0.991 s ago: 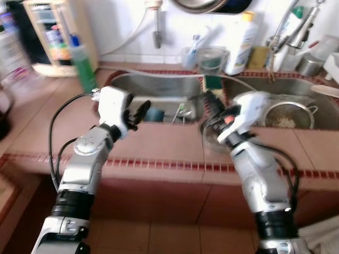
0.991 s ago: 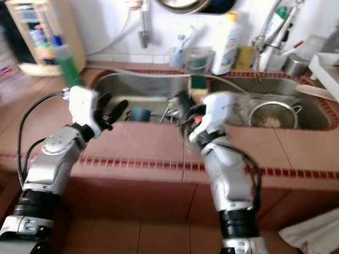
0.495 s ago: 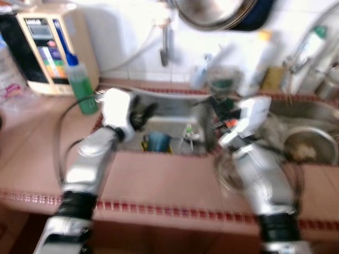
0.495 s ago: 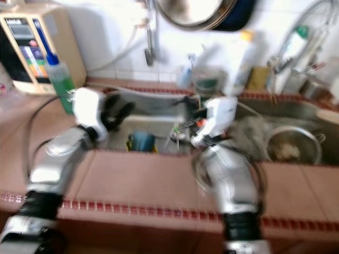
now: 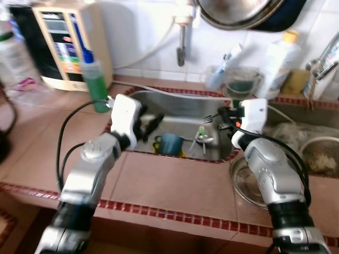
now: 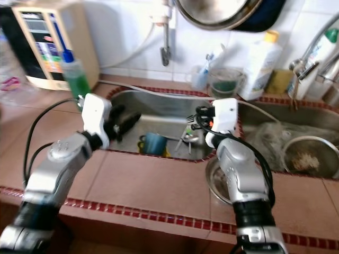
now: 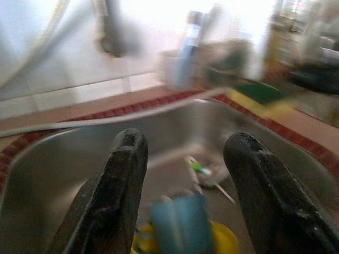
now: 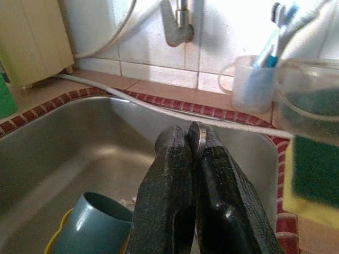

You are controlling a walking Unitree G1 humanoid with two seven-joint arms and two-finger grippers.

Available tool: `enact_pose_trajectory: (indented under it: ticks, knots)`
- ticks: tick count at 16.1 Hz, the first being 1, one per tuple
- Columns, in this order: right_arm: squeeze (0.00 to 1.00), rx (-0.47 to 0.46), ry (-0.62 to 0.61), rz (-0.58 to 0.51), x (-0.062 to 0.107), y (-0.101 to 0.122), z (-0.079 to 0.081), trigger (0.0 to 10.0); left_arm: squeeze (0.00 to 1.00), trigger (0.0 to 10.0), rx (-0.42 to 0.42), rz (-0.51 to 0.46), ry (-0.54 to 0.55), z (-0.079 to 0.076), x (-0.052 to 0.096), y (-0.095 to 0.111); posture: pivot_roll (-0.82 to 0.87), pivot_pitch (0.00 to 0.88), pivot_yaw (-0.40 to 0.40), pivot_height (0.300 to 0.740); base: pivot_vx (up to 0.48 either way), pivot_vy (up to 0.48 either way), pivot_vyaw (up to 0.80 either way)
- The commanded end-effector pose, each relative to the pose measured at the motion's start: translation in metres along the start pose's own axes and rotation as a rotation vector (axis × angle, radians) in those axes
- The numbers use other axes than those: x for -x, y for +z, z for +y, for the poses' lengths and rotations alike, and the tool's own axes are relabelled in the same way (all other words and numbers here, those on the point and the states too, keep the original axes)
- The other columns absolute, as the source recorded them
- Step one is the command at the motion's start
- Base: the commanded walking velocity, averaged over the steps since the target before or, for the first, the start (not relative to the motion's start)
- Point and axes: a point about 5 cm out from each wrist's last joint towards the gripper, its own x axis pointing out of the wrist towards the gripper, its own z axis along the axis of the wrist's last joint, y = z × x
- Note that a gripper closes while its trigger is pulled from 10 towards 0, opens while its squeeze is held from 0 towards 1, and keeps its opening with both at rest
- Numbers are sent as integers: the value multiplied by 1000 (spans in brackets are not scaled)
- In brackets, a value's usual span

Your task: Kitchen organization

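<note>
Fork: pinched at its handle between the pressed-together jaws of the right gripper, held above the left sink basin. Teal cup: lying on a yellow item on the basin floor. Left gripper: jaws spread, at the basin's left rim. Metal bowl: on the desk by the right arm.

The right hand, clamping a fork, has moved from the counter's bowl to over the sink.

A cup lies in my left sink, cutlery right of it; a bowl sits on the counter's front edge.
</note>
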Motion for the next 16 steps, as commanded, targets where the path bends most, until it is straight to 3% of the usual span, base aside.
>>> enact_pose_trajectory:
  ticks: [1,2,5,7,11,15,16]
  knots:
    - [0,-2,-26,0,-2,6,-7,10000,0,10000,-18,13,-54,-9,0,4,-142,7,-8,736,0,0,0]
    - [0,34,-10,-24,-1,8,-12,10000,0,10000,-41,17,-93,-16,5,5,-131,15,-12,736,0,0,0]
    - [0,-78,18,2,-4,9,-16,10000,0,10000,-25,46,-162,-27,13,8,-120,35,-15,736,0,0,0]
    - [0,-97,72,19,-7,8,-17,10000,0,10000,-29,48,-181,-34,12,11,-118,44,-14,736,0,0,0]
    - [0,-34,233,72,-11,-7,-14,10000,0,10000,-21,41,-199,-42,3,19,-118,84,6,736,0,0,0]
    - [8,-101,304,76,-12,-13,-20,10000,0,10000,-14,44,-203,-45,2,21,-113,105,16,736,0,0,0]
    - [537,-122,311,75,-12,-14,-22,10000,0,10000,-12,44,-202,-45,2,22,-112,106,17,736,0,0,0]
